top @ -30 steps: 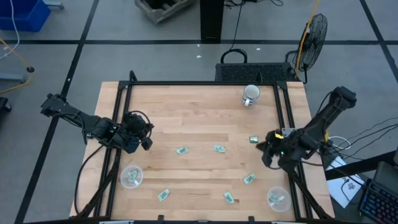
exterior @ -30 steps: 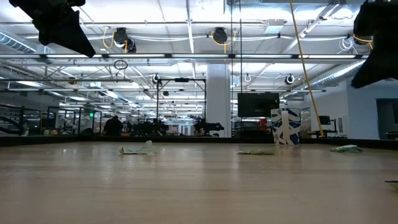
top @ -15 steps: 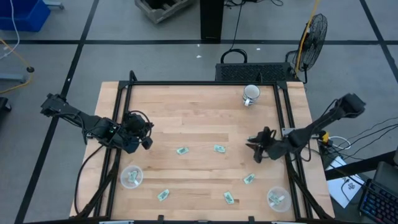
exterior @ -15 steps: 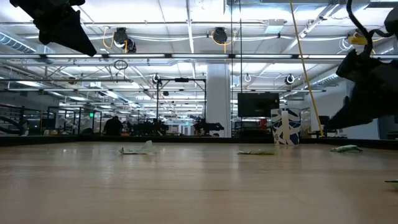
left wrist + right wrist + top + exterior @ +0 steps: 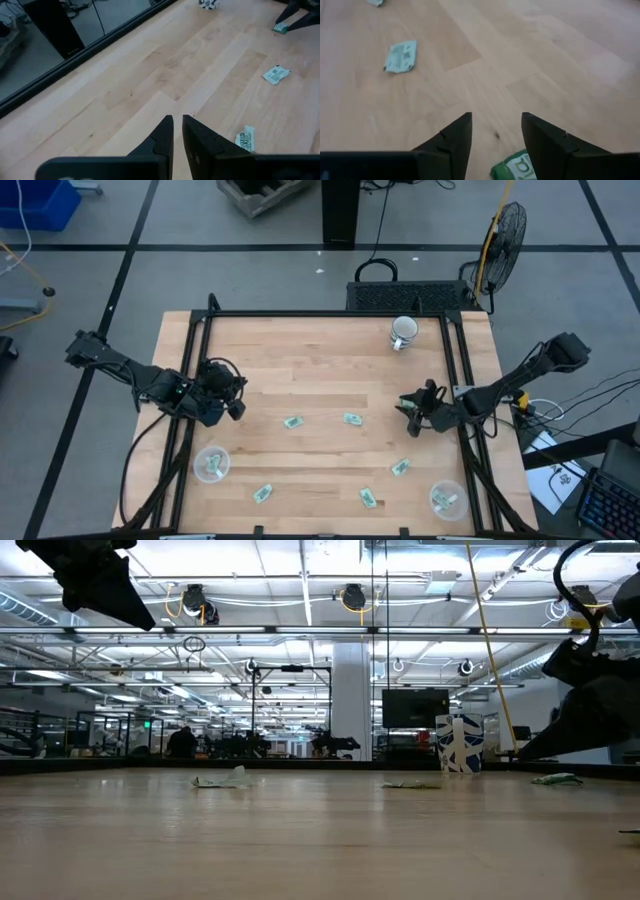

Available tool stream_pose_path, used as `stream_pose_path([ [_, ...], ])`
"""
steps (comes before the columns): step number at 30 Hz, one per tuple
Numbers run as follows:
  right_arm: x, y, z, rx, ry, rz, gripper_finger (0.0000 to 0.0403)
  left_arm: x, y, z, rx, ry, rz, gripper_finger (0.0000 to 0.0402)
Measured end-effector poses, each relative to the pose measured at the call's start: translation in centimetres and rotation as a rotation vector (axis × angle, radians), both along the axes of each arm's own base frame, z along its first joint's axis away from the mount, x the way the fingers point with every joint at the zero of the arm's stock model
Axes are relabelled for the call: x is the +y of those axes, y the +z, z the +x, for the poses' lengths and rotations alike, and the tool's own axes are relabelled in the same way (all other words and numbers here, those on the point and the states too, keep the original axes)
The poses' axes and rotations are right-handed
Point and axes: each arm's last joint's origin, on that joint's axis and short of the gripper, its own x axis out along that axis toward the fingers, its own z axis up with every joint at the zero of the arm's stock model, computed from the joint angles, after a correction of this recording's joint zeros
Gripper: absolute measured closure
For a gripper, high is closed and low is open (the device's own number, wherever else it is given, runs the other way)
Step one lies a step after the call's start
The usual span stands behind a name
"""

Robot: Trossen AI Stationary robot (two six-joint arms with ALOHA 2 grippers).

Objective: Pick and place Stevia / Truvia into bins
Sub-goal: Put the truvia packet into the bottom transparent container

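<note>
So my right gripper (image 5: 495,131) is partly open and empty, hovering low over the wood. The sachet (image 5: 516,168) I want lies just under my fingertips, slightly toward one finger. My left gripper (image 5: 232,390) is way farther off, nearly pinched together.

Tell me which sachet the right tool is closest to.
The green sachet between the open right tool's tips, near the table's right side; the other sachets lie farther off.
</note>
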Motion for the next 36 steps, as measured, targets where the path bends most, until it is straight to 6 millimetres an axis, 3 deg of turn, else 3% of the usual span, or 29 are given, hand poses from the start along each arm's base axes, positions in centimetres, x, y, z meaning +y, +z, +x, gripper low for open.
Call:
stream_pose_path([
  [8,0.5,1.4,1.1,-0.171,0.011,0.072,0.0236,0.1,0.0,0.0,-0.004,0.01,0.006,0.0355],
  [12,1.1,4.2,2.5,-0.364,-0.025,0.164,0.0238,0.3,0.1,0.1,-0.01,0.023,0.003,0.0355],
  [16,1.6,6.5,3.6,-0.413,0.011,0.179,0.0238,0.4,0.1,0.3,-0.028,0.033,-0.004,0.0355],
  [22,2.9,11.6,6.1,-0.398,0.112,0.034,0.0238,0.4,0.2,0.4,-0.037,0.03,-0.003,0.0355],
  [32,4.7,24.8,10.6,-0.29,0.185,-0.235,0.0238,0.4,0.2,0.4,-0.034,0.026,-0.004,0.0355],
  [36,4.7,26.5,13.2,-0.166,0.136,-0.3,0.0238,0.4,0.2,0.4,-0.032,0.024,-0.008,0.0355],
])
